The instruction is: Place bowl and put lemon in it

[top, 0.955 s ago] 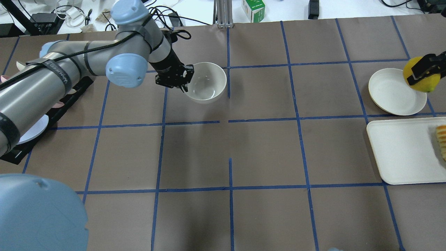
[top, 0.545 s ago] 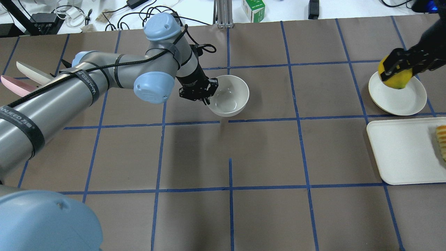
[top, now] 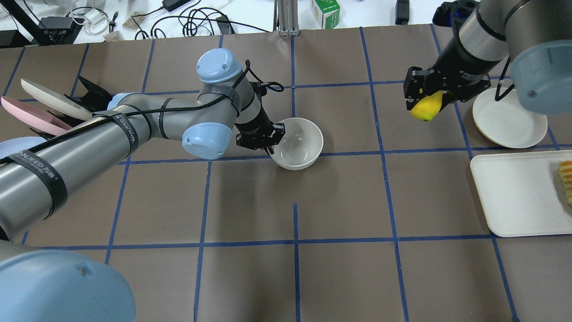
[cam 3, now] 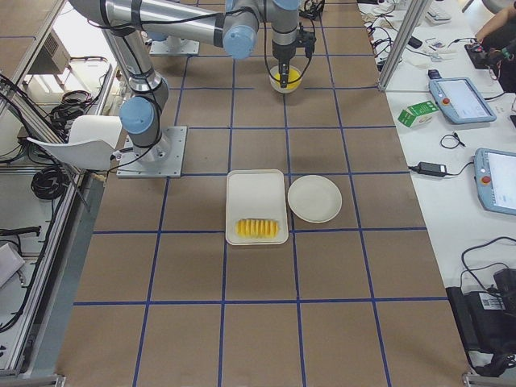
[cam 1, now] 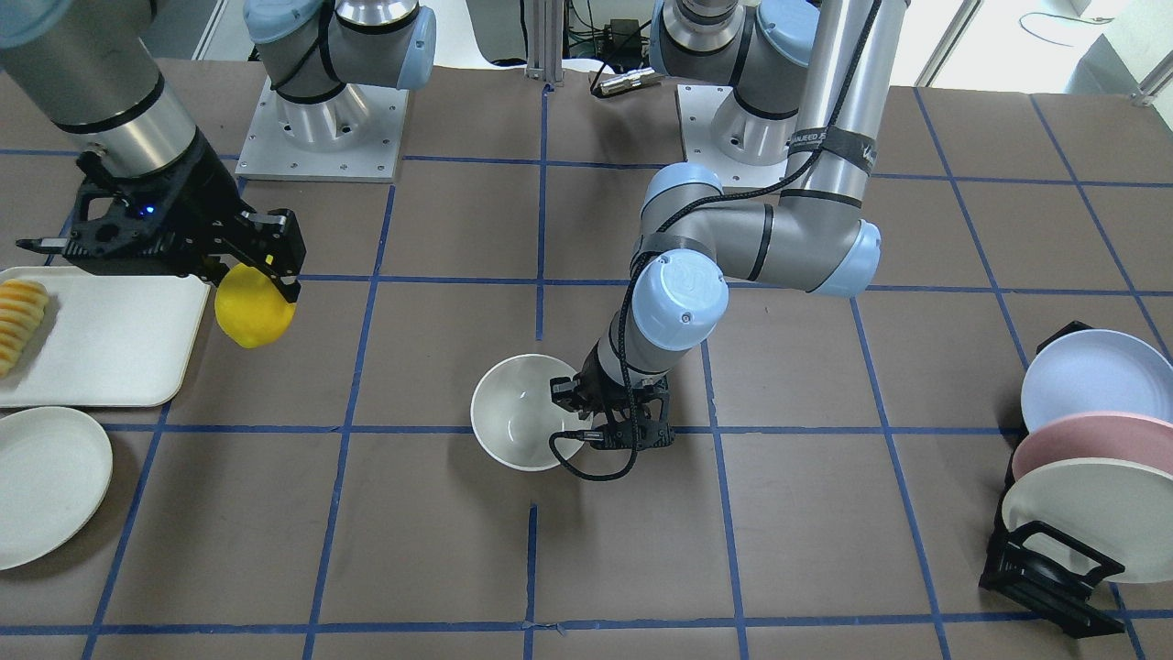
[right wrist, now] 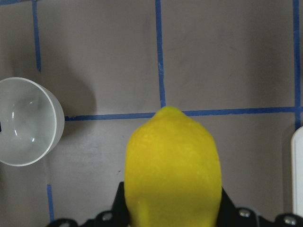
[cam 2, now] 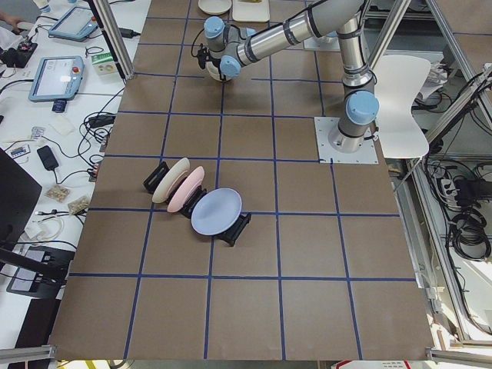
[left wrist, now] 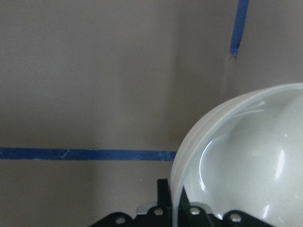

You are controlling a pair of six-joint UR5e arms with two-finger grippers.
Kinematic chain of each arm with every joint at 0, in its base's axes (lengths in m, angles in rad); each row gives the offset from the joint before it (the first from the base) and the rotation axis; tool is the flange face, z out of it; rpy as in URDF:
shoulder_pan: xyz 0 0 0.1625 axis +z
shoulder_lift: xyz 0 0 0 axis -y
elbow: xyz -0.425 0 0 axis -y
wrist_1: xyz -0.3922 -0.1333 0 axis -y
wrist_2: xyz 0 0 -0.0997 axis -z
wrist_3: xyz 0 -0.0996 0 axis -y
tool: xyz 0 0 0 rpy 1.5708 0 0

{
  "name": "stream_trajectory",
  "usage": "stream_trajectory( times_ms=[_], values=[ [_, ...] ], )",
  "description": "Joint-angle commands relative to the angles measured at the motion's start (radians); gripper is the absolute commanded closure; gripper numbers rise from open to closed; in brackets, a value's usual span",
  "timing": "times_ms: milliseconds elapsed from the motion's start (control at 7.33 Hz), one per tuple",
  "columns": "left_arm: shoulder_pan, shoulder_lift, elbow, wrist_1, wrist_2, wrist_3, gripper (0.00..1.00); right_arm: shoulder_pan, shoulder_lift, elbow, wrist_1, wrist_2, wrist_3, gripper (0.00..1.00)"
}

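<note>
A black rack [top: 91,93] at the left edge of the overhead view holds a cream plate [top: 42,95], a pink plate [top: 20,116] and a blue plate [top: 6,146], all partly hidden behind the left arm [top: 89,147]. A black strap on that arm bears white lettering that seems to read "WANJEED"; the marks after it are too small to read. The arm comes in from the lower left, bends at the elbow and turns its wrist down to the bowl [top: 303,144]. The left gripper [top: 272,139] is clamped on the bowl's left rim, one finger inside and one outside, as the left wrist view shows. The bowl is tilted a little and lies over a blue tape line near the middle of the table [top: 250,201]; whether its base touches the paper cannot be told.

At the far edge stands a green carton [top: 325,11], its print unreadable.

Further right the right gripper [top: 426,100] points down, closed on the lemon [top: 426,109], which hangs above the table well apart from the bowl and near the round plate [top: 509,127]. The right arm enters from the upper right corner, mostly cut off. In its wrist view the lemon hides most of the fingers.

Below the plate lies a tray [top: 514,197] with sliced food [top: 566,181], cut by the frame.
</note>
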Motion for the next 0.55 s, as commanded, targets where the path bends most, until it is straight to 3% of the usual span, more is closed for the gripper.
stream_trajectory(
  times_ms=[0, 273, 409],
  values=[
    [0.003, 0.009, 0.004, -0.013, 0.009, 0.000, 0.01, 0.133, 0.048, 0.031, -0.137, -0.041, 0.125, 0.94],
    [0.060, 0.057, 0.050, -0.091, 0.031, 0.013, 0.00, 0.268, 0.137, 0.024, -0.219, -0.111, 0.164, 0.94],
    [0.077, 0.080, 0.108, -0.163, 0.126, 0.044, 0.00, 0.319, 0.181, 0.022, -0.263, -0.148, 0.238, 0.94]
  ],
)
